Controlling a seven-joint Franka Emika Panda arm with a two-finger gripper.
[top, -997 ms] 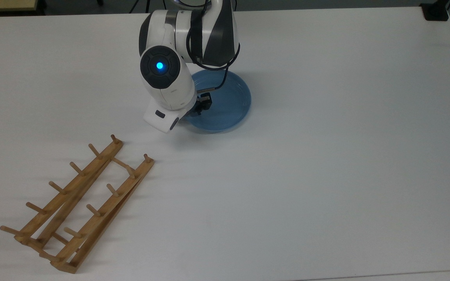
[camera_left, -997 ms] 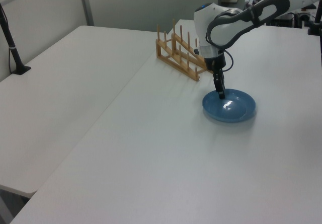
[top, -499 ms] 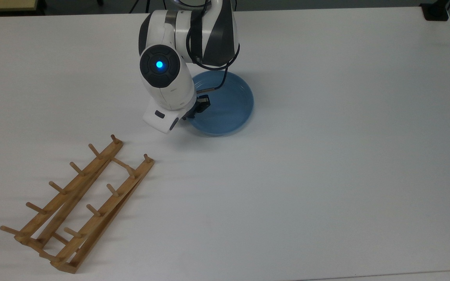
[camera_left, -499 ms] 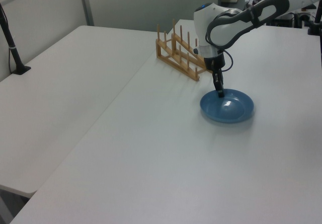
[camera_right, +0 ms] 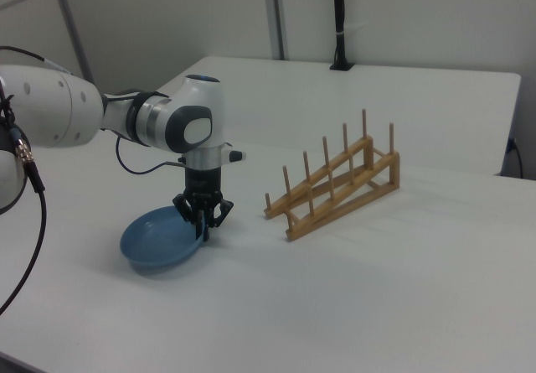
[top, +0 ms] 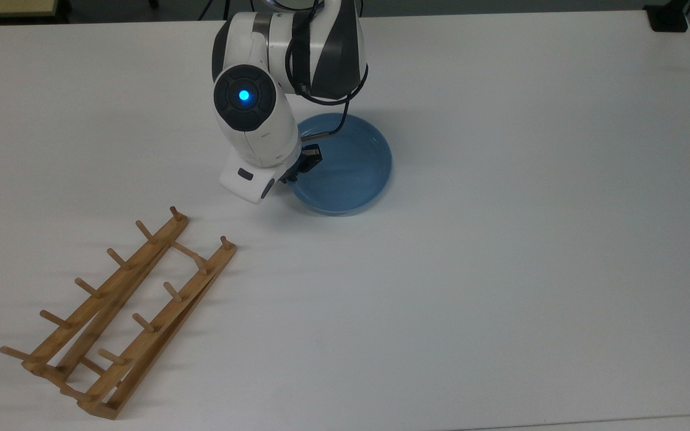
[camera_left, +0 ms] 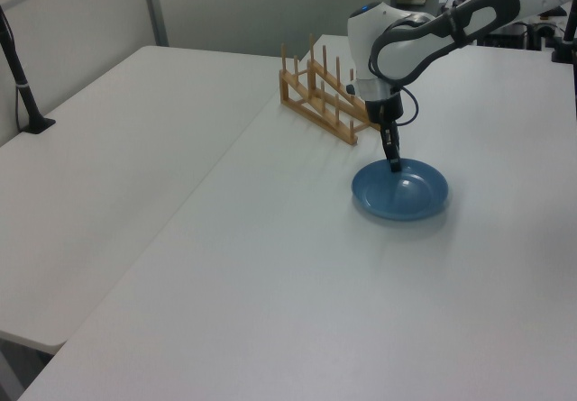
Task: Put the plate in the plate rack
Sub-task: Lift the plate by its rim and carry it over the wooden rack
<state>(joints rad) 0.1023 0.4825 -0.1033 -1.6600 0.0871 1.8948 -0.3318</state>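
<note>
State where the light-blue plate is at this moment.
In the top view the plate sits slightly above the picture's centre, with the gripper at its left rim. The plate rack stands apart at the top view's lower left.

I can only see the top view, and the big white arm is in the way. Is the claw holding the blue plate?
Observer: Yes. In the right view the gripper points straight down and pinches the plate by its rim.
Operator: Is the plate lying flat?
Observer: No. The right view shows it tilted, with the gripped side higher.
Operator: Is the plate rack flat?
Observer: No. In the right view the plate rack slopes upward away from the plate, and its pegs stand upright.
</note>
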